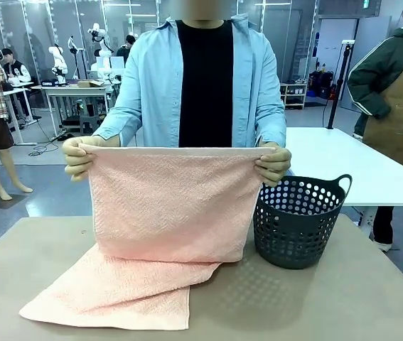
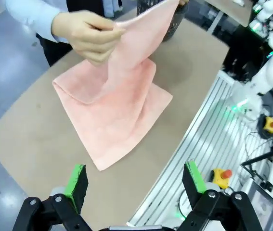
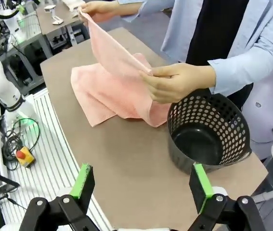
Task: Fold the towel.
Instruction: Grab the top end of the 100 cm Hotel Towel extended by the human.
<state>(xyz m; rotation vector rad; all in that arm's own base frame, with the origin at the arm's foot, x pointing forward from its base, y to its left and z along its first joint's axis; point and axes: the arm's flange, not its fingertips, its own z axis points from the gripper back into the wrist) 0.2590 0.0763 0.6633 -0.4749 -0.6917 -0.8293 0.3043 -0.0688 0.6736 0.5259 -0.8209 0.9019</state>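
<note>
Front view showed a person (image 1: 205,78) standing at the far side of the table (image 1: 329,305) and holding the towel (image 1: 165,213) up by its top edge. The hand on the robot's left side (image 1: 79,158) pinched one upper corner between thumb and curled fingers. The hand on the robot's right side (image 1: 273,163) pinched the other corner in the same way, so the edge ran level and taut between them.

The upper part of the pink cloth hung as a flat sheet in front of the person's torso. The lower part lay on the tabletop, spreading toward the robot and toward its left, with one layer lying over another. A dark perforated basket (image 1: 297,227) stood upright on the table just beside the hanging sheet, on the robot's right. Whether the cloth touched it could not be told.

In the left wrist view the left gripper (image 2: 135,171) hung above the near part of the table, its jaws spread wide with nothing between the green pads (image 2: 77,175), well apart from the towel. In the right wrist view the right gripper (image 3: 141,174) was likewise spread wide and empty above the near edge of the table, short of both the basket and the cloth.
</note>
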